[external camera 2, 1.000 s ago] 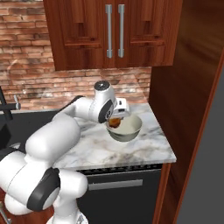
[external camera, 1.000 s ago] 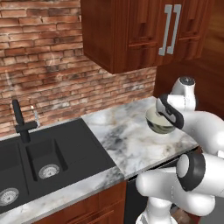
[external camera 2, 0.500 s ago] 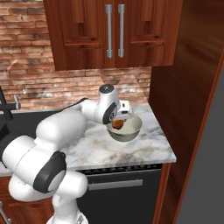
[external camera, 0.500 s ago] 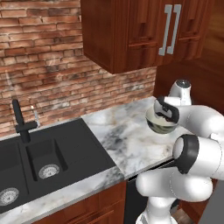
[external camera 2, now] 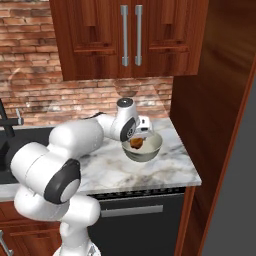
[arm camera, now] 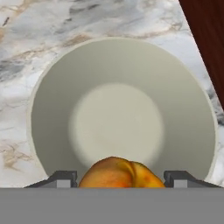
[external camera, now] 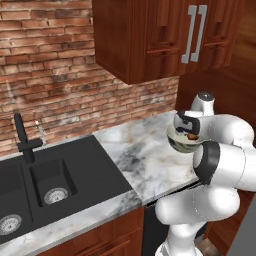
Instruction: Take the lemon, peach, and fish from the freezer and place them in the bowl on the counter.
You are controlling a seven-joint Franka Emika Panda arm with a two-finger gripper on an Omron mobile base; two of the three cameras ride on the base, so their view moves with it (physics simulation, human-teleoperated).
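Observation:
My gripper (arm camera: 119, 178) is shut on the peach (arm camera: 117, 172), an orange-red fruit held between the two fingertips. It hangs just above the pale bowl (arm camera: 52, 83), whose inside holds nothing. In the right base view the gripper (external camera 2: 138, 138) holds the peach (external camera 2: 136, 143) over the inside of the bowl (external camera 2: 152, 149). From the left the bowl (external camera: 181, 146) and peach (external camera: 191, 136) sit half behind my arm. The bowl stands on the marble counter (external camera: 135, 150). The lemon, the fish and the freezer are out of view.
A black sink (external camera: 45, 185) with a dark faucet (external camera: 25, 140) lies to the left on the counter. Dark wood wall cabinets (external camera 2: 130, 40) hang above, and a tall wood panel (external camera 2: 215, 100) closes off the right end. A brick wall runs behind.
The hand has edged slightly to the right over the bowl with the peach still in it. The elbow and lower arm links have swung into a more upright pose.

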